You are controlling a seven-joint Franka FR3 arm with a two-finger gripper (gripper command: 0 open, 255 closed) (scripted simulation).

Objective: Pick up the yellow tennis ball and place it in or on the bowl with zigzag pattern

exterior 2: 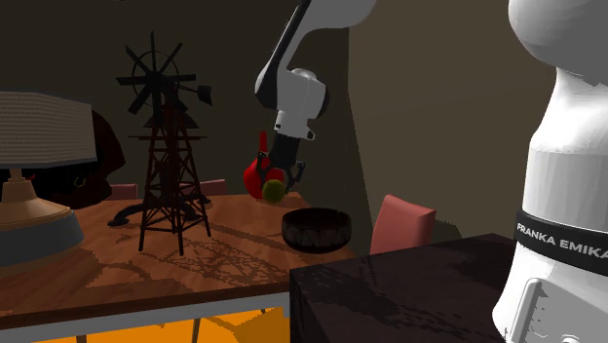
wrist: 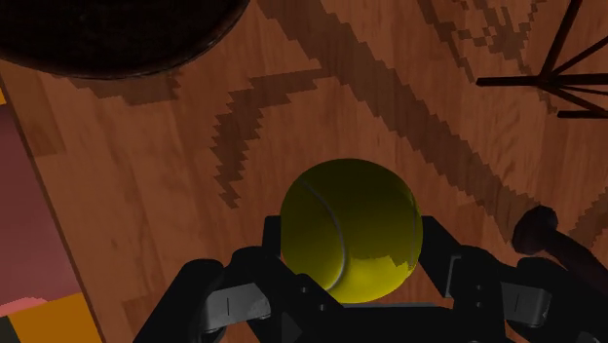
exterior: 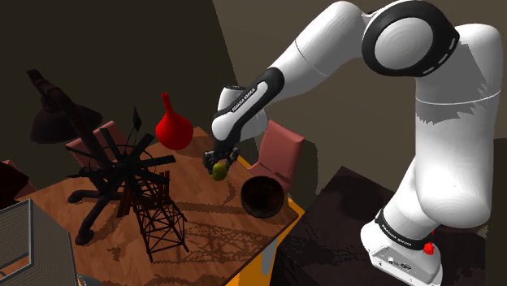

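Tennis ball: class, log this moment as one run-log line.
gripper: shut on yellow tennis ball | ball: held above wooden table, not yet over dark bowl | next: probably move over bowl, release

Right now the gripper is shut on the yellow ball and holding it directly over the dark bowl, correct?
Not quite. The gripper is shut on the yellow ball, but it holds it over the bare wooden table, off to one side of the dark bowl, not over it. The wrist view shows this.
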